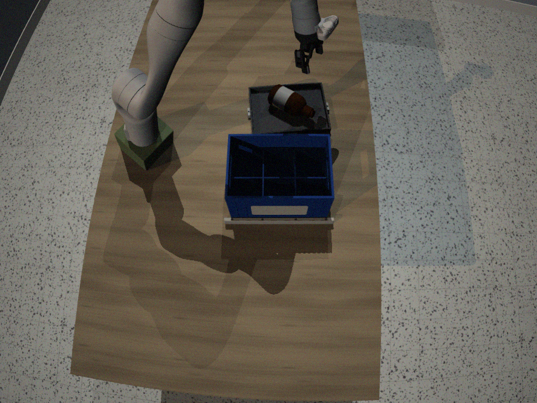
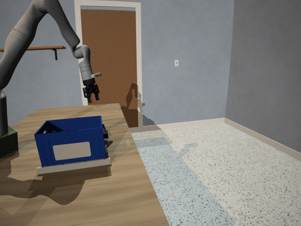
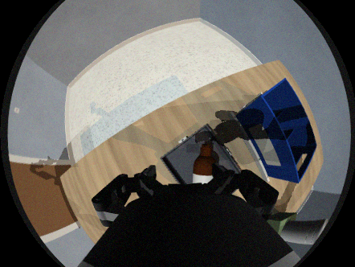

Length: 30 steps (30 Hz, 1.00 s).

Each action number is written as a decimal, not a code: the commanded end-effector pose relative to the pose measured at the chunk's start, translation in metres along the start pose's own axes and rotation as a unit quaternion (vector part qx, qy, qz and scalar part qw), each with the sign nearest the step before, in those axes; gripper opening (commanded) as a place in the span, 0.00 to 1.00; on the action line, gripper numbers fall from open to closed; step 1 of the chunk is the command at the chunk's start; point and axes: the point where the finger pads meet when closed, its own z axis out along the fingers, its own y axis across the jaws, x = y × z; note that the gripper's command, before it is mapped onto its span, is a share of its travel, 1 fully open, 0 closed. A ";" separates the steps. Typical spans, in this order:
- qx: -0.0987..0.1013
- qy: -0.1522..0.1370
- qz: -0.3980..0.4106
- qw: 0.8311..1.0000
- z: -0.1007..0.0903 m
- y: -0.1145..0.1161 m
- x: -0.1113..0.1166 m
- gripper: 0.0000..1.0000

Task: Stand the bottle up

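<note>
Top, exterior and wrist views of a wooden worktop (image 1: 216, 281). A brown bottle (image 1: 289, 100) with a white label lies on its side on the dark tray (image 1: 260, 123), its neck pointing toward the tray's corner nearest the blue crate (image 1: 279, 203), which stands just beside the tray. The tool (image 1: 303, 60) hangs in the air beyond the tray's far edge, its fingers spread wide and holding nothing.

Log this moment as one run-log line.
phase: approach | gripper: open, empty, above table beyond tray | bottle: lying on tray | crate: beside tray
</note>
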 end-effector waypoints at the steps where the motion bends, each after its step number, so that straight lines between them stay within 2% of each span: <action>1: -0.006 -0.009 0.004 1.000 0.000 0.009 0.003 1.00; 6: -0.011 -0.025 0.010 1.000 0.002 0.021 0.007 1.00; 30: -0.013 -0.038 0.017 0.999 0.003 0.031 0.011 1.00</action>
